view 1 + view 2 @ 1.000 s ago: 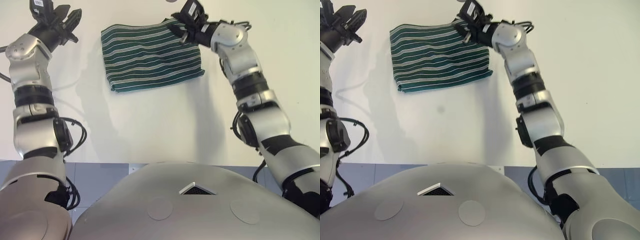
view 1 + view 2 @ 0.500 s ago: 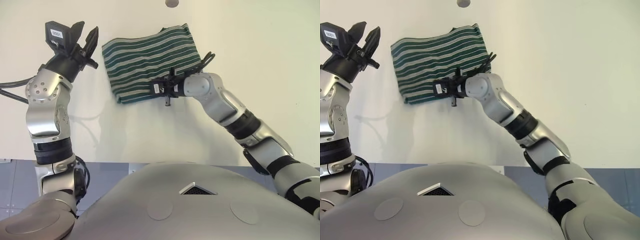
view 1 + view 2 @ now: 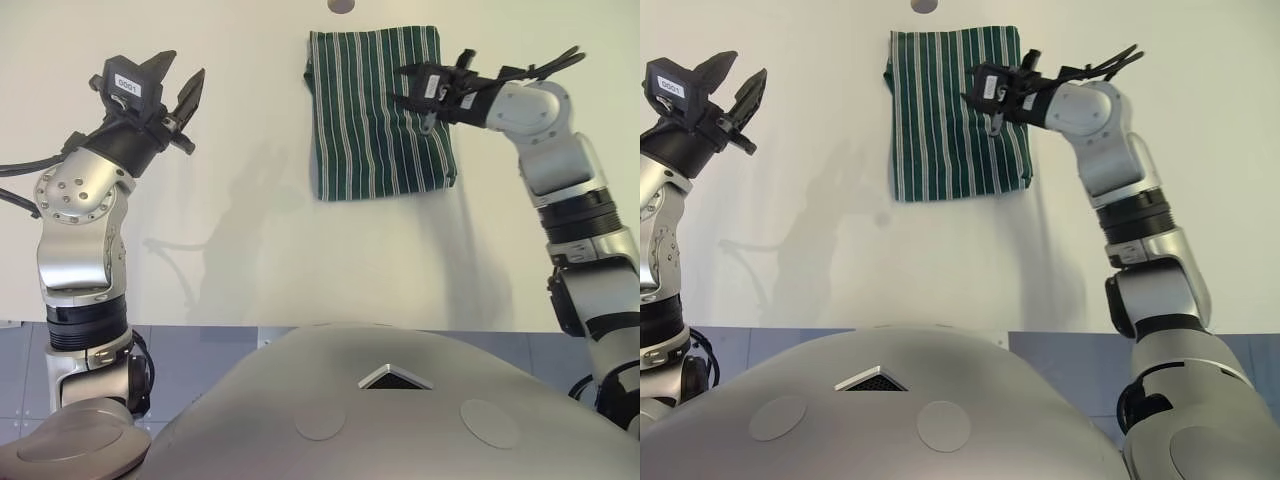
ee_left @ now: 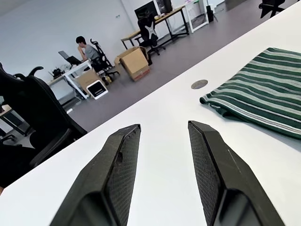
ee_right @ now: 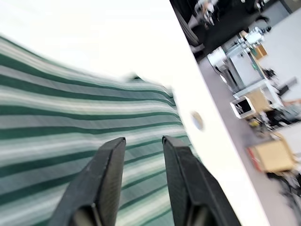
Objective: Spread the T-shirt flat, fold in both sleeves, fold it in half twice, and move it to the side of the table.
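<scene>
The folded T-shirt, green with thin white stripes, lies on the white table at the far middle, its stripes running away from me. My right gripper hovers over the shirt's right half. In the right wrist view its fingers stand slightly apart just above the striped cloth, open, holding nothing. My left gripper is raised at the far left, well clear of the shirt, open and empty. In the left wrist view the shirt lies beyond the left gripper.
A round cable hole sits in the table just behind the shirt. Bare white tabletop stretches to the left, right and front of the shirt. Beyond the far table edge are office desks and chairs.
The shirt has turned so its stripes run away from me and has slid to the right. My right gripper went from the shirt's near edge to its right side. The left arm moved too.
</scene>
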